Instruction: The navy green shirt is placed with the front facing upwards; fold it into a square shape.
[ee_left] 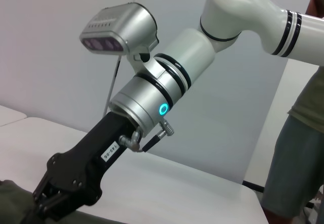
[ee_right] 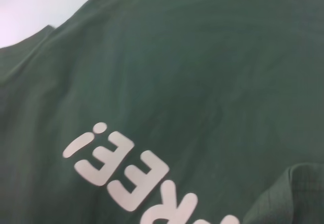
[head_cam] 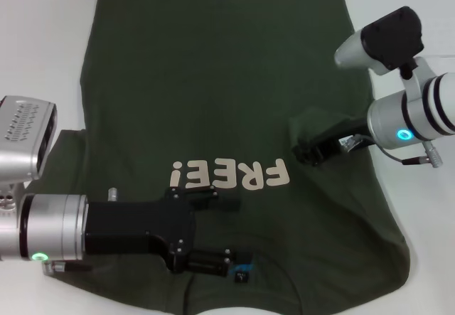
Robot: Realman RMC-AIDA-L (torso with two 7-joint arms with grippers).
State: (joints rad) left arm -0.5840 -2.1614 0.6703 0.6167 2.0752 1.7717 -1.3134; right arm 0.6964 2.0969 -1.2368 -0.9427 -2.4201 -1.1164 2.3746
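The navy green shirt [head_cam: 213, 109] lies front-up across the white surface [head_cam: 43, 38]. The right gripper [head_cam: 307, 151] pinches folded sleeve fabric; the left gripper [head_cam: 231, 233], fingers spread, hovers near the collar.

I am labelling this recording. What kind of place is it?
Probably a robot lab or test room: a plain white table holding only the navy green shirt, bare pale walls, and a person standing by.
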